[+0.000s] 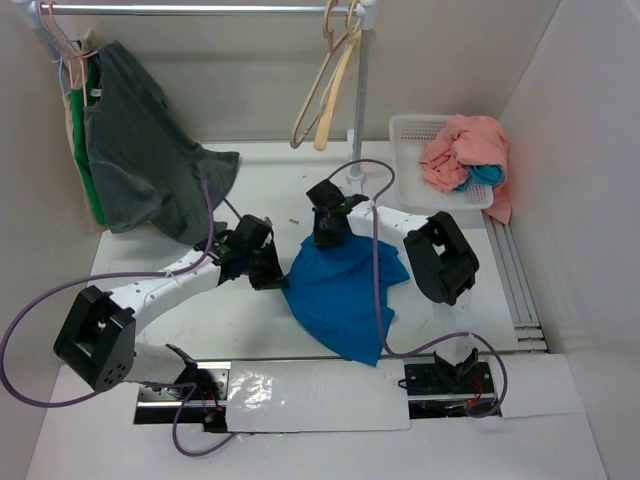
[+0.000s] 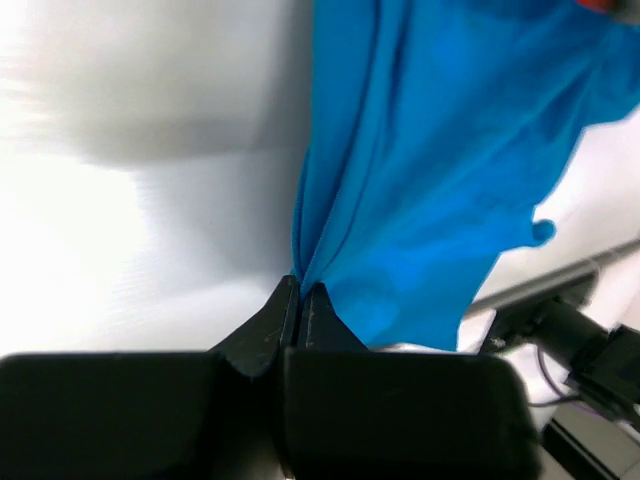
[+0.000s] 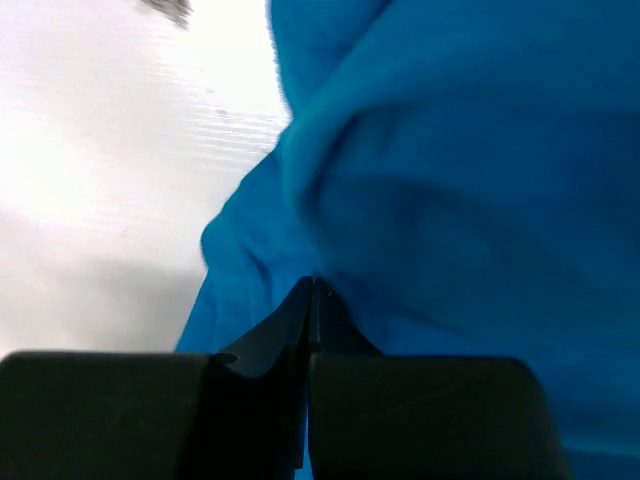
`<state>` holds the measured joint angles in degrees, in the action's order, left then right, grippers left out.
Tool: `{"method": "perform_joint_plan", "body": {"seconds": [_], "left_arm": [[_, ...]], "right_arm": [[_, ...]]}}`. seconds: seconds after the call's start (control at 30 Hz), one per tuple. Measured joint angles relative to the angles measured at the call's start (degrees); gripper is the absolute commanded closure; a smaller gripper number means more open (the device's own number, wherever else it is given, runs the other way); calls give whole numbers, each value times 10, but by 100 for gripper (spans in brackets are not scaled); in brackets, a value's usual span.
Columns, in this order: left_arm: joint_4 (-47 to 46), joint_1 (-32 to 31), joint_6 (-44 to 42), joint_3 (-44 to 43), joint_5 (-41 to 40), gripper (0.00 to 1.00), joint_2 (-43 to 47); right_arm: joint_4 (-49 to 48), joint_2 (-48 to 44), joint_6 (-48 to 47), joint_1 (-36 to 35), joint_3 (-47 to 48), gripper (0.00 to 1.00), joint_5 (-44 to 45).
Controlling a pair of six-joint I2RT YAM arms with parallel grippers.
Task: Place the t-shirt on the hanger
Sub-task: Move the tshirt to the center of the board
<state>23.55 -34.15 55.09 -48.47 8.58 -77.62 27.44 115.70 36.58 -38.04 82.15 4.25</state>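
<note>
The royal-blue t-shirt is bunched and hangs between my two grippers over the table's middle, its lower part drooping toward the front. My left gripper is shut on its left edge; in the left wrist view the pinched fold rises from the gripper. My right gripper is shut on the shirt's upper part; cloth fills the right wrist view around the gripper. The brownish-tan hanger hangs on the rail at the back, apart from both grippers.
A paler cream hanger hangs beside the tan one. The rail's upright pole stands behind the right gripper. A dark grey shirt and thin wire hangers hang at back left. A white basket holds salmon-pink cloth at back right.
</note>
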Motion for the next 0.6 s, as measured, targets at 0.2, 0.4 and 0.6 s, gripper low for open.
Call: {"method": "perform_joint_plan", "body": {"seconds": [0.2, 0.4, 0.6], "left_arm": [[87, 113, -91, -93, -18, 100, 5], [125, 212, -176, -295, -8, 100, -28], [114, 230, -187, -201, 26, 100, -10]], "right_arm": [[-16, -115, 12, 7, -24, 100, 5], [-69, -286, 32, 16, -74, 100, 10], [-103, -355, 63, -18, -214, 72, 2]]}}
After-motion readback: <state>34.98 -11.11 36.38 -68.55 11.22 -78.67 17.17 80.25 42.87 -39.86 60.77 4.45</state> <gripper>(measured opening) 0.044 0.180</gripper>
